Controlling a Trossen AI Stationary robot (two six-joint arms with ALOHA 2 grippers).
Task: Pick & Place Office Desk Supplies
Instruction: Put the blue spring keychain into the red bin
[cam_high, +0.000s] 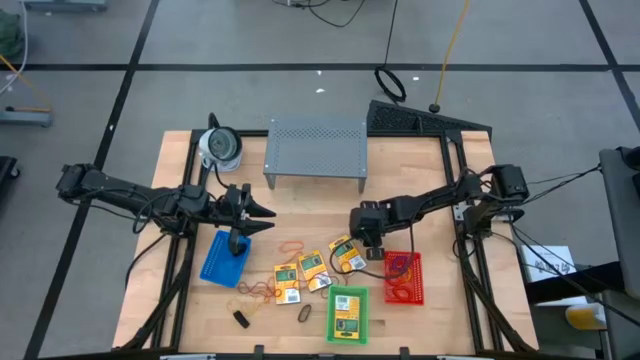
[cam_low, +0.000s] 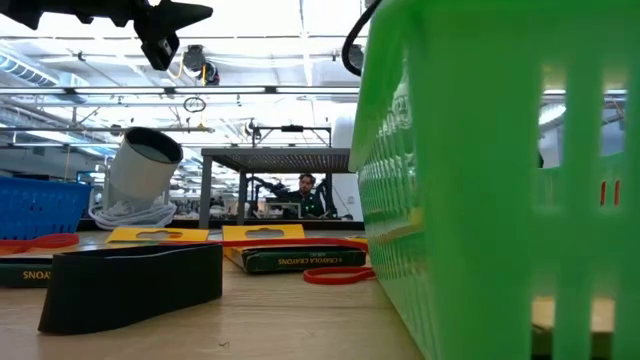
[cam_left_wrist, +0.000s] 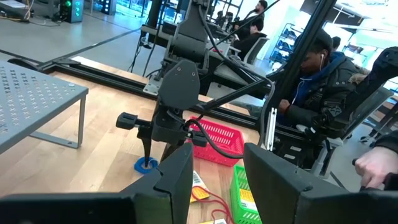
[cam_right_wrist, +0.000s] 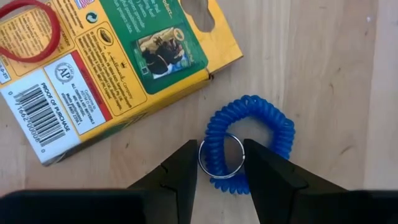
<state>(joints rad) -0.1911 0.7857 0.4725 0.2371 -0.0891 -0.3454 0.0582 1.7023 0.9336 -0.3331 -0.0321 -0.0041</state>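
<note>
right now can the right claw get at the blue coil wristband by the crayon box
Probably yes. The right claw hangs open directly above the blue coil wristband, fingers either side of its metal ring. The crayon box lies beside it, not over it.

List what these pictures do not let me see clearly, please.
- High view: the blue coil is hidden under the right claw.
- Low view: the green basket blocks the table's right side.
- Right wrist view: the crayon box is cut by the edge.
- Left claw: no item shows between its fingers.
</note>
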